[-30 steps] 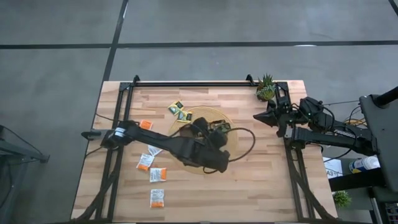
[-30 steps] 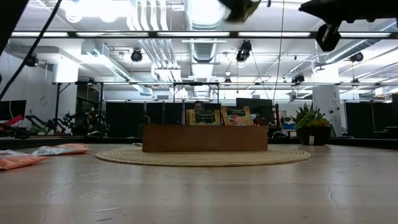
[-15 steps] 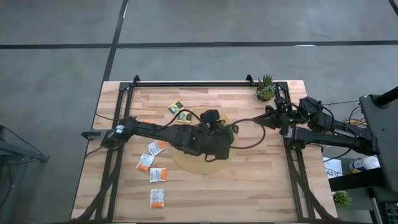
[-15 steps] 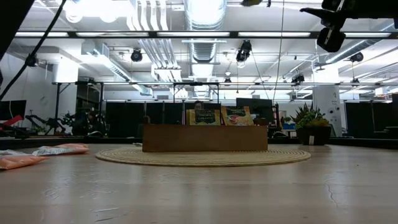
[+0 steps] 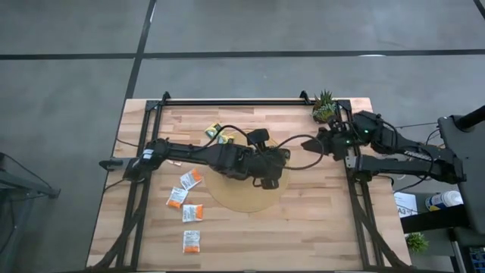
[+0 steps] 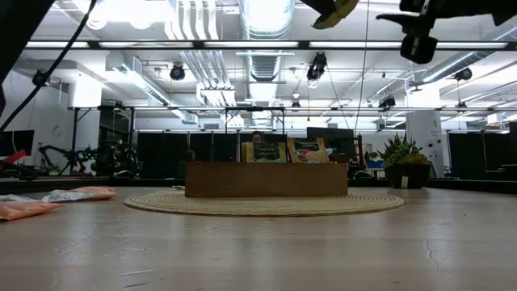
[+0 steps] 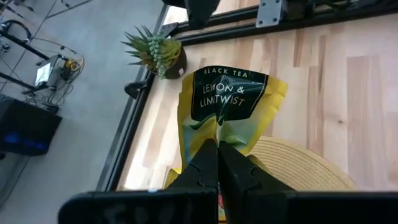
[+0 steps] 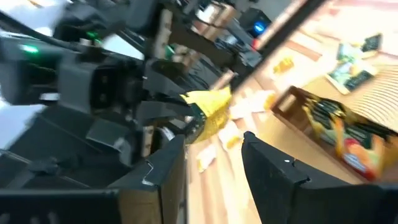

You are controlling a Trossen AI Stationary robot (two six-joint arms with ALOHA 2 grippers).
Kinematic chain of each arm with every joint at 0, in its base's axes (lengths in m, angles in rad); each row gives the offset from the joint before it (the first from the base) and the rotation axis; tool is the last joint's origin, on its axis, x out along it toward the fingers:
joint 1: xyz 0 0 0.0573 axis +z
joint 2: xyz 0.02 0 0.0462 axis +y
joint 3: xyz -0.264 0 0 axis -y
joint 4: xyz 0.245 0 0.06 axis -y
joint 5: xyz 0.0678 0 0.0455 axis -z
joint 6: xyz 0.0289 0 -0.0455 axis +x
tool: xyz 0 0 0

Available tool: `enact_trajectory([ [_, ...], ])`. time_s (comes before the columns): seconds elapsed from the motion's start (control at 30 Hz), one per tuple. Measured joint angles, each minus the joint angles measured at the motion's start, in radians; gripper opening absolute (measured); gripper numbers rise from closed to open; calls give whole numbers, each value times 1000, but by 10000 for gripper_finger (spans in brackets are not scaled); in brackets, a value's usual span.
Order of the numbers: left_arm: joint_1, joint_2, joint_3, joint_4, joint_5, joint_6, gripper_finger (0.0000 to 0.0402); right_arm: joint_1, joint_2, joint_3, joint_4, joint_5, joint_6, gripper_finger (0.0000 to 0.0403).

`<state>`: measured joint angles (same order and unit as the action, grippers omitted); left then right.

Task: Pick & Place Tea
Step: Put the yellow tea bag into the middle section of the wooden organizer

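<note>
My left gripper (image 7: 217,148) is shut on a yellow-green tea sachet (image 7: 227,102) with a dark label, high above the round woven mat (image 5: 242,199). From above, this gripper (image 5: 282,158) is over the mat's far right part. My right gripper (image 8: 214,168) stands open just to its right (image 5: 307,142), fingers pointing at the sachet (image 8: 208,106) without touching it. The wooden tray (image 6: 266,179) rests on the mat with sachets (image 6: 307,150) standing in it. More sachets lie flat on the table: yellow-green ones (image 5: 218,134) and orange ones (image 5: 189,179). My left gripper pinches the sachet between its two fingers at the edge opposite the dark label (image 7: 217,135). The fingers slant downward toward the table's far right corner. The sachet sticks out beyond the fingertips, slightly crumpled, lifted clear of the mat and tray.
A small potted plant (image 5: 324,108) stands at the far right corner, close to the right arm. Several orange sachets (image 5: 192,213) lie on the near left part of the table. A dark cable (image 5: 292,145) loops between the two arms.
My left gripper has stayed over the mat's far right part, rolling its wrist, with the sachet still between its fingers. My right gripper has edged toward the left gripper.
</note>
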<state>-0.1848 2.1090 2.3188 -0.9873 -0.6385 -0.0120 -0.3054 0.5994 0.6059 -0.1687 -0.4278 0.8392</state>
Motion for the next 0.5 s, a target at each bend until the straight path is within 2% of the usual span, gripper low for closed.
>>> enact_trajectory([
  [0.2, 5, 0, 0, -53, 0, -24, 0, 0, 137, 110, -161, 12, -81, 155],
  [0.5, 21, 0, -1, -164, -1, -99, 0, 0, 291, 244, -193, 12, -145, 155],
])
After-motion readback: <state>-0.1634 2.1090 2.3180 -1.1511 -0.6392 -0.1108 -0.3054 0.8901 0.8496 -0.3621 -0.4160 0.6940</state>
